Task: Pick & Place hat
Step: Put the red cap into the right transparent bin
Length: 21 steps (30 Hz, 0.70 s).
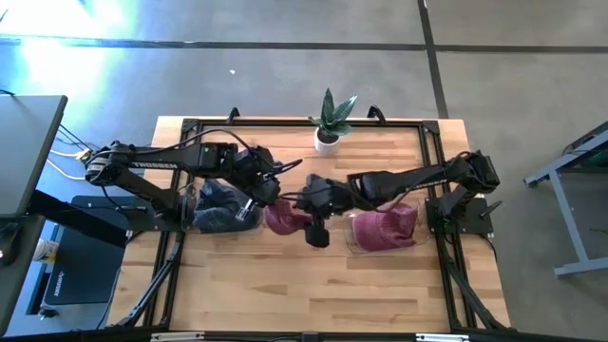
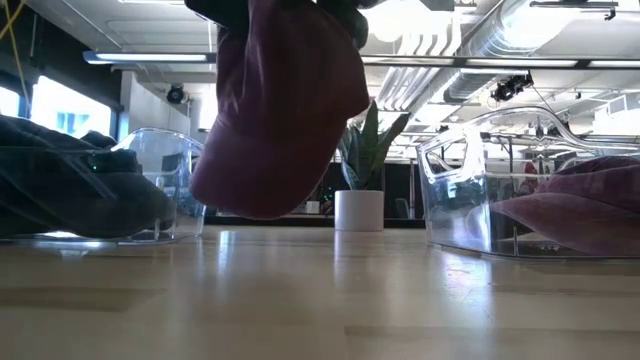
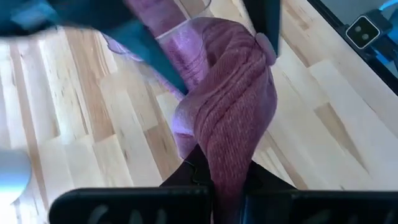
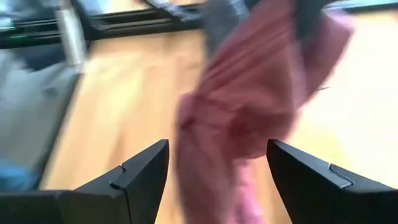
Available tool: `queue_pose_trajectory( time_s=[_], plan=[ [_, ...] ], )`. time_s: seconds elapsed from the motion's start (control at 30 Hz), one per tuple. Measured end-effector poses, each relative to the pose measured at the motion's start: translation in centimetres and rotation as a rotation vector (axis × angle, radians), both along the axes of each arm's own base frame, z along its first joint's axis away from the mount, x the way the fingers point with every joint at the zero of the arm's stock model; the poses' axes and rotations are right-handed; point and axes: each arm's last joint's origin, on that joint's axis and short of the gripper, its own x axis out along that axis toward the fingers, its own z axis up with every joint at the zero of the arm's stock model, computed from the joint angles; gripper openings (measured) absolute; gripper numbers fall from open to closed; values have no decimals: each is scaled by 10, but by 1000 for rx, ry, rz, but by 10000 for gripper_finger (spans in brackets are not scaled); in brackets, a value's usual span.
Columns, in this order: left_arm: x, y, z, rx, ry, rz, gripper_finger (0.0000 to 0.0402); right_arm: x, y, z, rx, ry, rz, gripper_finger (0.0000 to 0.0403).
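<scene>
A plant (image 1: 330,122) stands at the desk's (image 1: 380,285) far edge. Clear bins flank the middle: the left bin (image 1: 220,209) holds dark hats, the right bin (image 1: 385,231) maroon ones. Between them a maroon hat (image 2: 275,115) hangs above the desk, pinched by the left pincer (image 3: 217,180). The right pincer (image 4: 217,180), just beside it, is spread and free of the hat.

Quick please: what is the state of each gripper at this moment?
Left gripper: closed on the maroon hat, held above the table.
Right gripper: fingers open, holding nothing, hat just in front.
</scene>
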Motion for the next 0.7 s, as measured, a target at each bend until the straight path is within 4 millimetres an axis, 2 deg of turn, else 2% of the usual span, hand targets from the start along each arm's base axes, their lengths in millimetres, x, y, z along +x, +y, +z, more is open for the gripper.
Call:
queue_pose_trajectory(
  time_s=[0.2, 0.37, 0.5, 0.63, 0.7],
  plan=[
    [-1, 0, -1, -30, 27, 36, 2, 4, 6, 1, -57, -53, -54, 248],
    [-1, 0, -2, -46, 35, 55, 2, 18, 8, -8, -22, -101, -23, 210],
    [-2, 0, -2, -47, 47, 69, 2, 21, 10, -10, 58, -114, 25, 142],
    [-3, 0, -4, -59, 72, 83, 3, 21, 7, -10, 158, -92, 21, 36],
    [-3, 0, -3, -81, 74, 67, 10, 22, 7, -9, 208, -89, 37, 14]
  ],
)
